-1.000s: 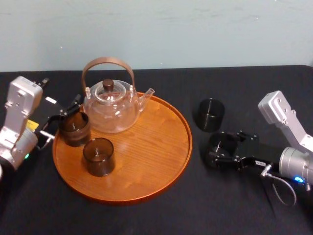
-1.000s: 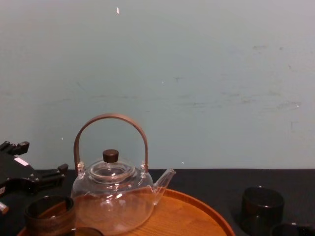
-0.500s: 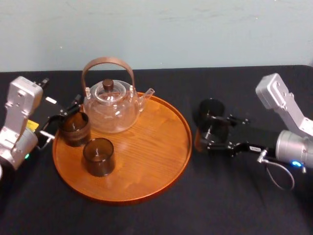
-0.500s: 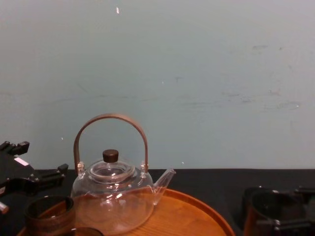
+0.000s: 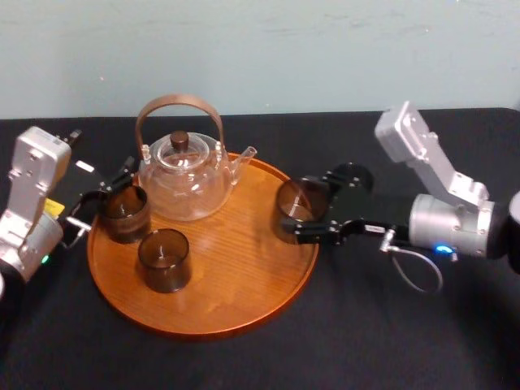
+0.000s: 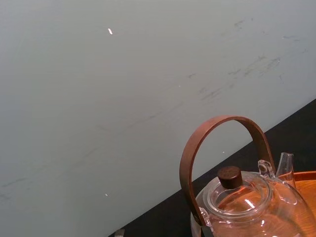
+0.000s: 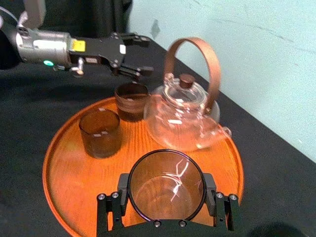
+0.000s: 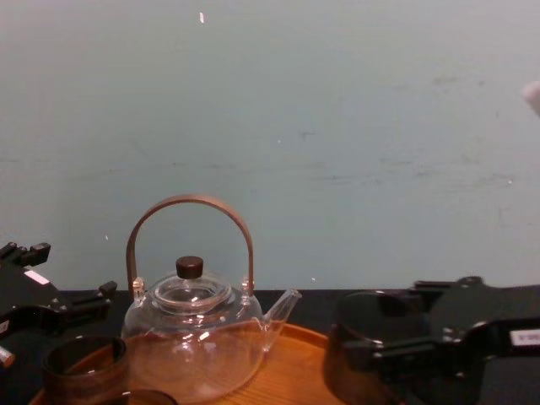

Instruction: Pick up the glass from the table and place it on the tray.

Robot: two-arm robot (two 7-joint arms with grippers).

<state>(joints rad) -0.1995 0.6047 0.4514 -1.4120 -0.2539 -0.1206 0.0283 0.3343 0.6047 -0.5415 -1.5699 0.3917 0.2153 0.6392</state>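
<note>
Cloth, black and plain, covers the table (image 5: 366, 349) from edge to edge, and on it, toward my left, lies the tray (image 5: 207, 328), round and wooden, its low rim there to keep small things from sliding off.

At the tray's far side stands the teapot (image 5: 184, 185), clear glass with a bent wooden handle, spout aimed to my right. It sits well back, I judge, so that the nearer wood is free for cups.

My right gripper (image 5: 307, 210) reaches in from the right, level with the table, and its two fingers are clamped on the glass (image 7: 166, 183), one on each side of it, just under the lip. Held that way the glass stays upright with its mouth up. My left gripper (image 7: 139, 54) waits at the tray's left edge with its fingers spread and nothing between them, just beside a cup there. It looks out of the way on purpose, leaving the carrying to the right arm.

The glass I hold is over the tray's right edge, just inside the rim, and the wrist view shows wood grain through its bottom. It is clear of the wood. Setting it down and letting go is what remains.

Two more smoky cups are already on the tray: one (image 5: 123, 213) by the teapot's left side, one (image 5: 163, 260) nearer me.
</note>
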